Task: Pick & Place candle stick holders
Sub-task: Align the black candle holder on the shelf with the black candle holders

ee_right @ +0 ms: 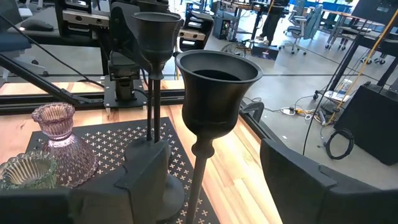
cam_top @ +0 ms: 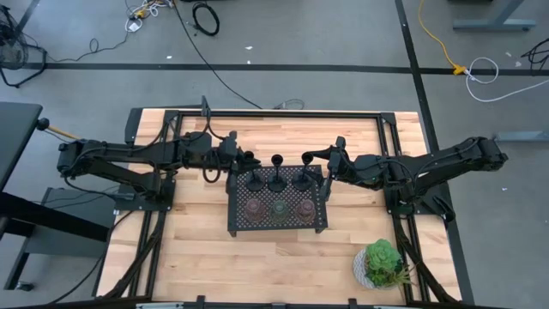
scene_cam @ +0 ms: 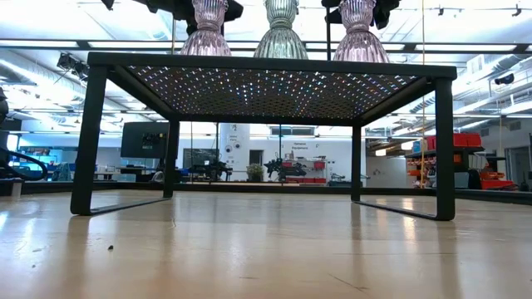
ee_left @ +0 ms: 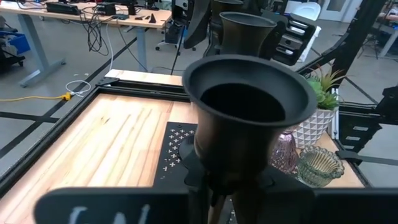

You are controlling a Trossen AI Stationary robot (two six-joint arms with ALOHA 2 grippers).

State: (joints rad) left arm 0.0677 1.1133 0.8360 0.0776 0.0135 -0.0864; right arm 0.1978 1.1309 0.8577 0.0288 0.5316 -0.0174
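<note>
Black two-finger left gripper (cam_top: 243,160) sits at the far-left corner of the tray, right at the left black metal candle stick holder (cam_top: 256,178). From the left wrist view that holder's flared cup (ee_left: 249,118) fills the frame just ahead of the fingers; the fingers are nearly closed around the stem.

Right gripper (cam_top: 329,165) is at the far-right corner of the tray, fingers spread on either side of the right black holder (cam_top: 304,178), not pressed onto it. Right wrist view shows its cup and thin stem (ee_right: 214,93) standing upright between the fingers.

Count, black stemmed holders with disc bases: three, in a row along the far side of the tray, with the middle one (cam_top: 279,176) between the two grippers.

Count, squat ribbed glass holders: three, in a row along the near side: brownish (cam_top: 254,209), olive-green (cam_top: 279,209), pink (cam_top: 304,209).

All six stand on one black perforated rectangular metal tray (cam_top: 235,225) on legs, mid-table on the light wooden tabletop (cam_top: 197,249).

One leafy green plant in a white pot (cam_top: 381,264) stands near the right front corner, well apart from the tray.
</note>
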